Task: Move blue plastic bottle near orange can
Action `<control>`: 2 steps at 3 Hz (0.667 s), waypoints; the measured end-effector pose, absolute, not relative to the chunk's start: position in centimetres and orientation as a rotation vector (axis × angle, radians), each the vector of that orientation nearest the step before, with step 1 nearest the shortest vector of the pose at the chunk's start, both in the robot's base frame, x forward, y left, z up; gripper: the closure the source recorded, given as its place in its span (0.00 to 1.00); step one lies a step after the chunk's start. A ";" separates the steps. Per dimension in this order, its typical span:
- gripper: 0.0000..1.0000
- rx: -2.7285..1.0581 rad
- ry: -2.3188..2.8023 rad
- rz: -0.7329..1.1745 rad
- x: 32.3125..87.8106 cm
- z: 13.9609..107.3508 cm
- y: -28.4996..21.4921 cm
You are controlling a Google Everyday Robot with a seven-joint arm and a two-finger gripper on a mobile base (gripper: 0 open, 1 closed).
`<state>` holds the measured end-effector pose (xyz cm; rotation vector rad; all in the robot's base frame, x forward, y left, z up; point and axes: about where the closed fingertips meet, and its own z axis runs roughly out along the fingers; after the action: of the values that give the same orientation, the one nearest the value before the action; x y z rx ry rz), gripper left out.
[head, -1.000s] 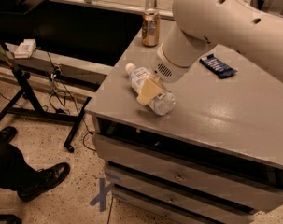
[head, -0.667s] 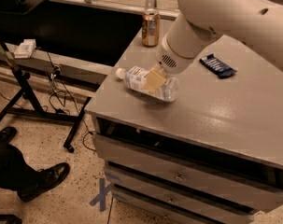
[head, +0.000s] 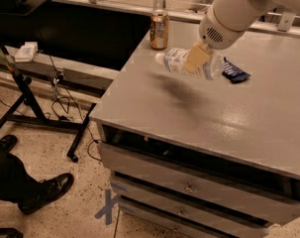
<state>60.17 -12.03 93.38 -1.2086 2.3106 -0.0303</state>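
Note:
My gripper (head: 196, 59) is shut on the blue plastic bottle (head: 176, 61) and holds it on its side in the air above the grey table (head: 189, 113). The bottle's white cap points left, toward the orange can (head: 159, 29). The can stands upright at the table's far left corner, a short way behind and left of the bottle's cap. The bottle's shadow falls on the tabletop below it. One pale finger (head: 194, 58) crosses the front of the bottle.
A flat dark blue snack wrapper (head: 234, 71) lies on the table just right of the bottle. The table's left edge drops to the floor, where a black stand (head: 25, 98), cables and a person's black shoe (head: 45, 192) are. Drawers front the table.
The gripper has lifted the bottle off the tabletop and carried it back and to the right, closer to the orange can. The can and wrapper have not moved.

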 end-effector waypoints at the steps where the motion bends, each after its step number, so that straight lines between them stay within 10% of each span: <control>1: 1.00 -1.202 2.305 -0.034 60.2 93.8 -12.1; 2: 1.00 -1.158 2.312 -0.038 59.9 93.9 -12.7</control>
<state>59.89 -12.65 93.90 -1.1584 2.3123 -0.0382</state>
